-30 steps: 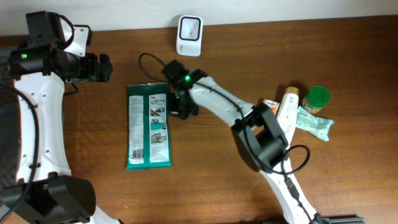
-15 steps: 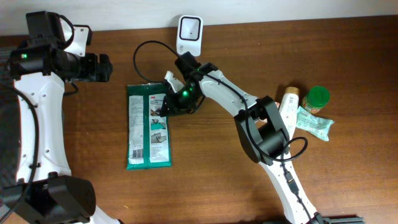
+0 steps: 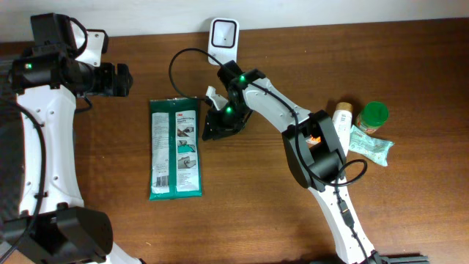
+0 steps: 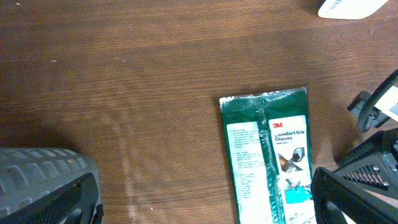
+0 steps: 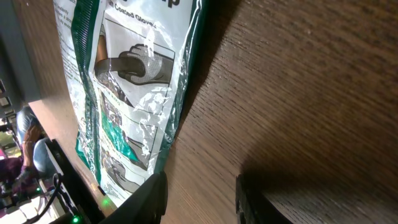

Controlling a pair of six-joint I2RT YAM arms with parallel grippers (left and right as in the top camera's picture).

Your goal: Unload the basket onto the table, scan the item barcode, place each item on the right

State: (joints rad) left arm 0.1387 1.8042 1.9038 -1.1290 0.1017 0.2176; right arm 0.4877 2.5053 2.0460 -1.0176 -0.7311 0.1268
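The item, a flat green and white glove package (image 3: 176,149), lies on the wooden table. The white scanner (image 3: 223,38) stands at the back edge. My right gripper (image 3: 215,130) is low at the package's upper right edge. In the right wrist view its jaws (image 5: 199,199) stand apart with only bare wood between them, and the package (image 5: 130,93) lies just left of the left finger (image 5: 149,199). My left gripper (image 3: 124,79) hovers wide open at the back left, holding nothing. The left wrist view shows the package (image 4: 267,155) below it to the right. A barcode is visible at the package's bottom end in the overhead view.
A black cable (image 3: 183,59) loops from the right gripper along the right arm. At the right stand a white tube (image 3: 338,125), a green-lidded jar (image 3: 374,116) and a pale wipes pack (image 3: 370,144). The scanner's corner (image 4: 351,7) shows in the left wrist view.
My right gripper's jaws have parted from shut, and it has shifted slightly right, off the package's edge. The package and the left arm have not moved.
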